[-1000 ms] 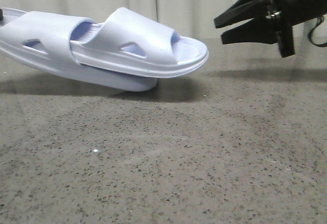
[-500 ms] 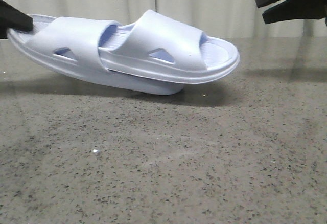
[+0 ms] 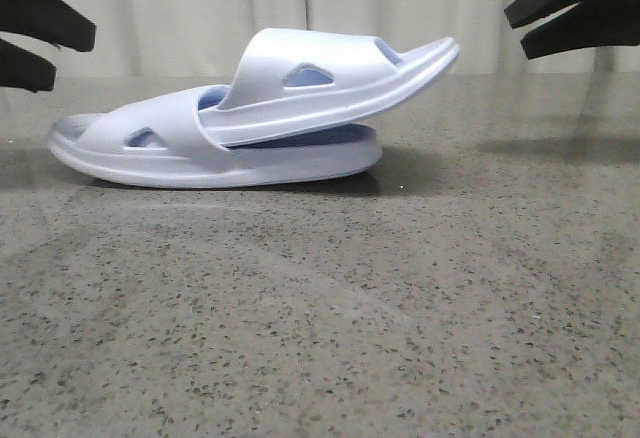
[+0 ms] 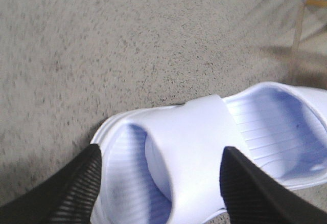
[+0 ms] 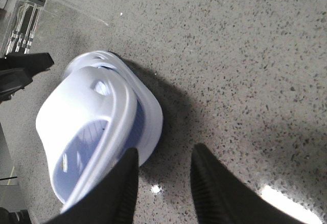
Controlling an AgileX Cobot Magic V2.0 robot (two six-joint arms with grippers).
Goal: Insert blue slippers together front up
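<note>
The pale blue slippers (image 3: 250, 123) lie nested on the speckled table. The lower one (image 3: 150, 153) rests flat. The upper one (image 3: 330, 78) is pushed under its strap and tilts up to the right. My left gripper (image 3: 70, 53) is open at the far left, apart from the heel end and holding nothing. In the left wrist view its fingers (image 4: 76, 188) straddle the lower slipper (image 4: 194, 142) without touching. My right gripper (image 3: 520, 28) is open at the upper right, away from the slippers. The right wrist view shows the nested pair (image 5: 97, 132) beside its open fingers (image 5: 122, 188).
The grey speckled tabletop (image 3: 330, 318) stretches toward the front. A pale curtain (image 3: 200, 8) hangs behind the table. Metal frame parts (image 5: 20, 19) show at the table's edge in the right wrist view.
The left gripper let go of the lower slipper and stayed close by. The pair dropped flat onto the table, the upper slipper's toe now tilted up. The right gripper barely moved.
</note>
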